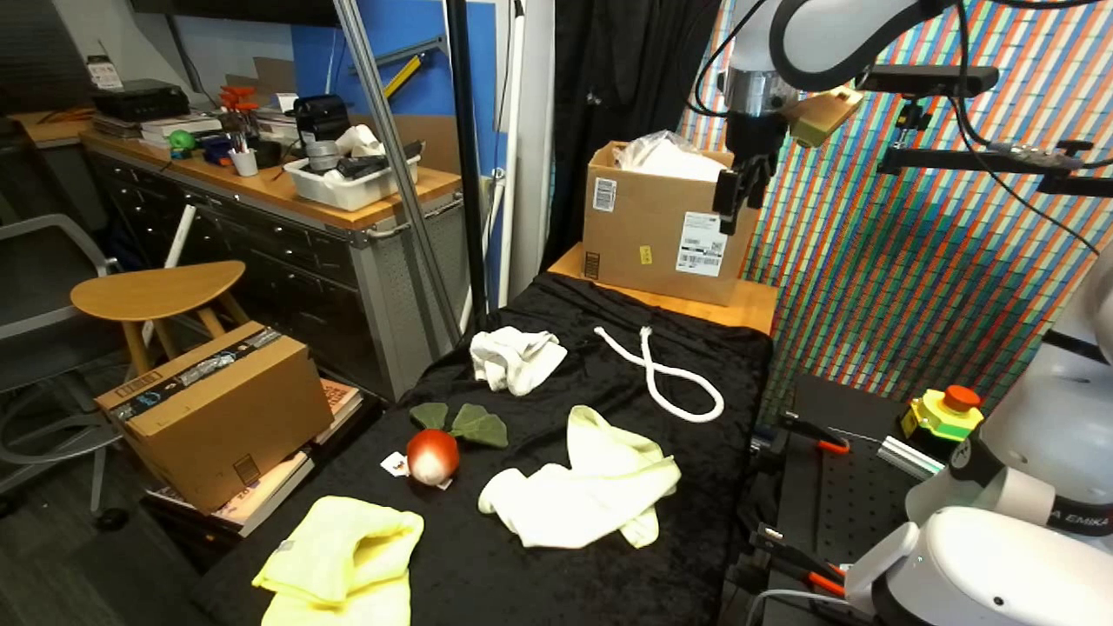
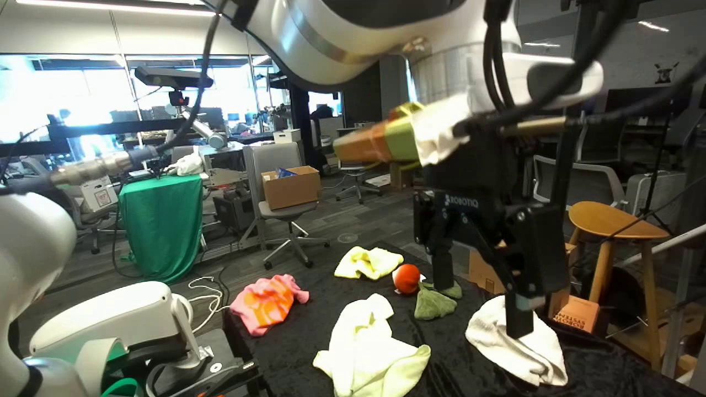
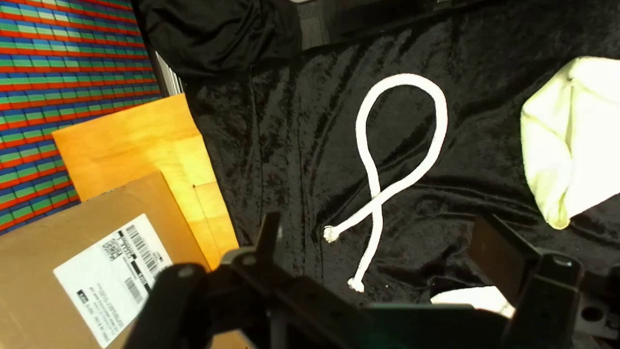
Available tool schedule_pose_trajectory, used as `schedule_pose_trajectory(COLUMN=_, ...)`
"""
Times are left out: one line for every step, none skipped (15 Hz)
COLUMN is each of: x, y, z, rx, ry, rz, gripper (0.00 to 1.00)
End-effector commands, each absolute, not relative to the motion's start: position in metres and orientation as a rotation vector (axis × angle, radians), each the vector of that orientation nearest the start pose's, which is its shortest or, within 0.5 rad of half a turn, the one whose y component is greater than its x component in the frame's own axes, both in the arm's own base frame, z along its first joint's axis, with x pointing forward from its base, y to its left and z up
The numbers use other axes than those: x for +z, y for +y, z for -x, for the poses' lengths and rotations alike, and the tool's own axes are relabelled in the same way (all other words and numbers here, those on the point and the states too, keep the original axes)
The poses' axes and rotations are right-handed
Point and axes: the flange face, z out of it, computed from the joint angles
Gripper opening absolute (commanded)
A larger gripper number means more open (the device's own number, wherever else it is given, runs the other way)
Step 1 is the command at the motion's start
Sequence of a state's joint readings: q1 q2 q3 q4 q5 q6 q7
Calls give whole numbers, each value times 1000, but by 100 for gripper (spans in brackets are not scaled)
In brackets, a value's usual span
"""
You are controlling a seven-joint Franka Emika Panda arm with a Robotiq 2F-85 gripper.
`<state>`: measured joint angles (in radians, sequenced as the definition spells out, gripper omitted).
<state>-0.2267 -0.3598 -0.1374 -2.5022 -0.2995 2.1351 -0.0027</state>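
My gripper (image 1: 739,207) is open with nothing between its fingers, held above the black cloth-covered table. It also shows open in an exterior view (image 2: 481,306) and in the wrist view (image 3: 380,237). A white rope (image 3: 440,116) lies below in a crossed loop; it also shows in an exterior view (image 1: 718,405). A crumpled white cloth (image 1: 517,358) lies near it, partly hidden by a finger in the wrist view (image 3: 472,296). A pale yellow-green cloth (image 1: 583,500) lies mid-table. A red and white round plush (image 1: 432,456) with green leaves (image 1: 478,426) lies beside a yellow cloth (image 1: 343,556).
A large cardboard box (image 1: 652,230) stands at the table's far end on bare wood (image 3: 145,145). A pink and orange cloth (image 2: 270,303) lies at a table edge. A red emergency button (image 1: 961,398) is by the robot base. A metal pole (image 1: 400,165) rises beside the table.
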Motion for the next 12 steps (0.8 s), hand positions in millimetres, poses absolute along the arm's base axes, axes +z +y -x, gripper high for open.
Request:
schedule_pose_trajectory(x=361, y=-171, z=-421, rx=91, ry=332, rz=3278, gripper=100)
schedule_pose_trajectory(x=345, y=-171, z=-426, rx=104, ry=348, rz=3266, gripper=100)
schedule_pose_trajectory(x=329, y=-172, z=-432, rx=110, ry=382, rz=3250, gripper=100)
schedule_pose_trajectory(x=314, y=-172, z=-437, rx=120, ry=414, rz=3230, gripper=100)
schedule_pose_trajectory(x=298, y=-173, z=-444, rx=122, ry=463, rz=3215, gripper=100)
schedule_pose_trajectory(x=285, y=-174, z=-451, rx=115, ry=532, rz=3193, gripper=100)
schedule_pose_trajectory(x=273, y=-175, z=-457, rx=121, ry=580, rz=3170, gripper=100)
schedule_pose_trajectory(x=260, y=-176, z=-465, rx=122, ry=640, rz=3149, gripper=100)
schedule_pose_trajectory(x=251, y=-179, z=-472, rx=141, ry=694, rz=3119, gripper=100)
schedule_pose_trajectory(x=241, y=-181, z=-480, rx=170, ry=750, rz=3089, gripper=100)
schedule_pose_trajectory(x=232, y=-184, z=-488, rx=188, ry=811, rz=3061, gripper=100)
schedule_pose_trajectory(x=224, y=-184, z=-495, rx=198, ry=857, rz=3031, gripper=100)
